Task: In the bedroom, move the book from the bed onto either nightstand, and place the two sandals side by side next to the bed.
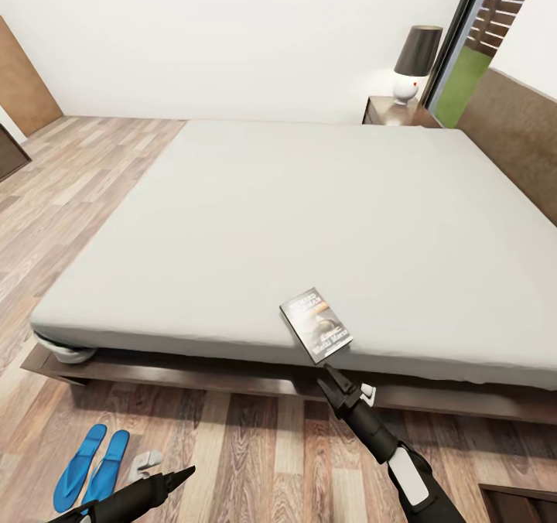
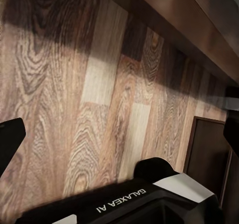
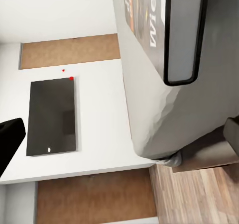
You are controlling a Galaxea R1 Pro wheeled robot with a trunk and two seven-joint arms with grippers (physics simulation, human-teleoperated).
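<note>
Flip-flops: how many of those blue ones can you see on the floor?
2. One flip-flop lies on the wood floor by the bed's near corner; the other flip-flop lies right beside it, nearly parallel. Others could be hidden under the bed.

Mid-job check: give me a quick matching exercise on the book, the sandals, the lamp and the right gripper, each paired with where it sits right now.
Things:
1. book
2. sandals
3. lamp
4. right gripper

Places:
A. on the nightstand beyond the bed's far corner
B. side by side on the wood floor, off the bed's near left corner
C. on the mattress, close to its near edge
D. just below the bed's near edge, under the book

Pairs: 1-C, 2-B, 3-A, 4-D
</note>
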